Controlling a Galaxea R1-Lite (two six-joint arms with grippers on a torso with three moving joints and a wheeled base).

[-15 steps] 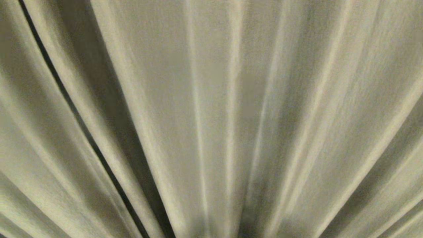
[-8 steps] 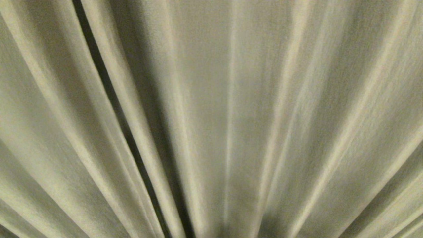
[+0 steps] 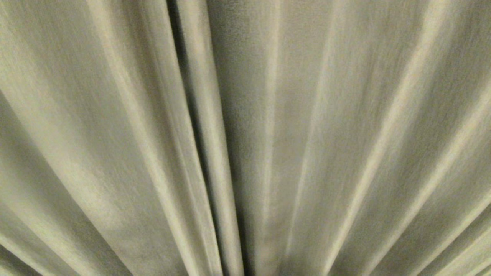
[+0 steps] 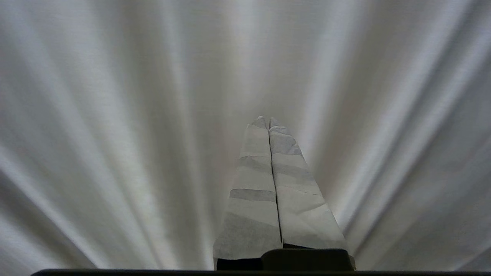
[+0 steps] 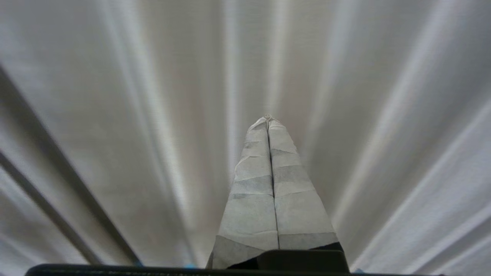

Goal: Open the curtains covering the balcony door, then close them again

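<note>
Curtains [image 3: 115, 153] fill the head view in beige-grey pleats; a dark seam between two folds runs just left of centre, no glass of the balcony door visible. Left claw [image 4: 268, 122]: taped fingers pressed together, holding nothing, tip near the cloth; contact cannot be told. Right claw [image 5: 267, 119]: likewise closed and empty before the pleats. Judgement: find the seam edge, spread one claw, pinch a full fold there, then draw sideways slowly.
</note>
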